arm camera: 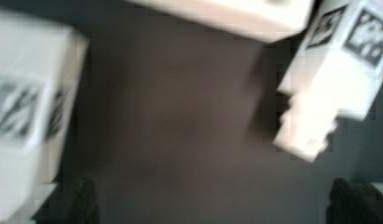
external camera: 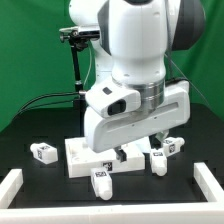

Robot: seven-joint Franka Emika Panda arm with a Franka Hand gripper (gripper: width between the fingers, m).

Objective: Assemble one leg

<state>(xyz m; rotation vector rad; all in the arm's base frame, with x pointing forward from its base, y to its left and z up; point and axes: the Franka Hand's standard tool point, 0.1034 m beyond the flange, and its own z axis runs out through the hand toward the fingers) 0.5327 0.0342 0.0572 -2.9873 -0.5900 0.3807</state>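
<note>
Wrist view is showing the claw [arm camera: 206,200] standing released: its two dark fingers [arm camera: 63,200] are sitting wide apart, with only bare dark desk [arm camera: 170,130] between them and nothing gripped. That picture is blurring, so fine detail is being lost. Off to one finger's side the leg [arm camera: 321,95] is lying on the desk, a small white peg carrying a black-and-white square marker at one end, clear of the claw.

In the exterior view the claw [external camera: 136,152] is hanging low over the middle of the desk [external camera: 35,172]. The leg [external camera: 158,160] is resting just beside it, toward the desk edge at the exterior view's right. A second peg [external camera: 172,143] is sitting close behind the leg.

On the claw's other side a flat white panel [external camera: 80,158] is lying near it. A third peg [external camera: 101,177] is lying just in front of the panel, toward the near edge. A fourth peg [external camera: 42,151] is sitting well apart, toward the edge at the exterior view's left. A white rail [external camera: 12,183] is running along the desk's near corners.
</note>
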